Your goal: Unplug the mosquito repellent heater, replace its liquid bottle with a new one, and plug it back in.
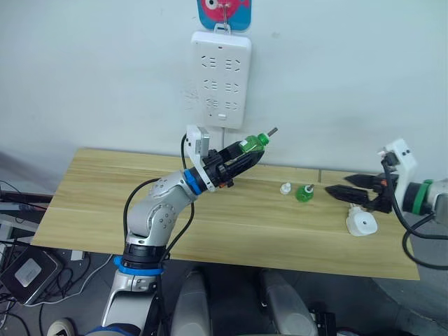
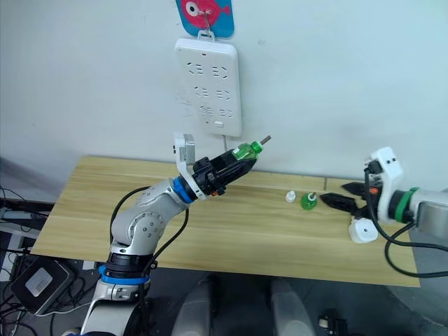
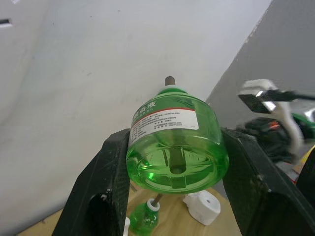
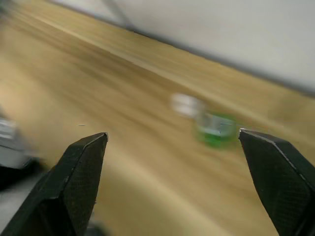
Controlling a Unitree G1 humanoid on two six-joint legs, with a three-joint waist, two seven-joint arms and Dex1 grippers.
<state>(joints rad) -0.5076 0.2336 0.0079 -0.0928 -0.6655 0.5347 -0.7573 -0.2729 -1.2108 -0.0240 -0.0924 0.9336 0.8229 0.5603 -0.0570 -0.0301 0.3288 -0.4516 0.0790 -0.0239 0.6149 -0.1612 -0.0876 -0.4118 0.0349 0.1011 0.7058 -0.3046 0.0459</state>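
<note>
We see the left gripper (image 1: 246, 155) raised above the wooden table (image 1: 105, 203), its two black fingers (image 3: 110, 172) pinching a green liquid bottle (image 3: 177, 142) by the sides. The bottle is tilted, its dark wick tip aimed up and toward the wall, just below the white power strip (image 1: 221, 78) that hangs there under a blue and pink fish-shaped hook (image 1: 224, 12). In the left wrist view we look at the bottle's round base, with a white label with a red stripe on its upper side. The mosquito repellent heater (image 1: 361, 224) lies on the table near the right end, unplugged and well apart from the power strip, its round vent hole facing up. The right gripper (image 1: 344, 186) hovers just above and beside the heater with its fingers spread wide and nothing between them; in the right wrist view the two black fingertips (image 4: 81, 162) stand far apart over the blurred tabletop. Between the two grippers, a second small green bottle (image 1: 304, 193) stands on the table, its wick pointing up, and a small white cap (image 1: 285, 187) sits just beside it on the robot's left.
</note>
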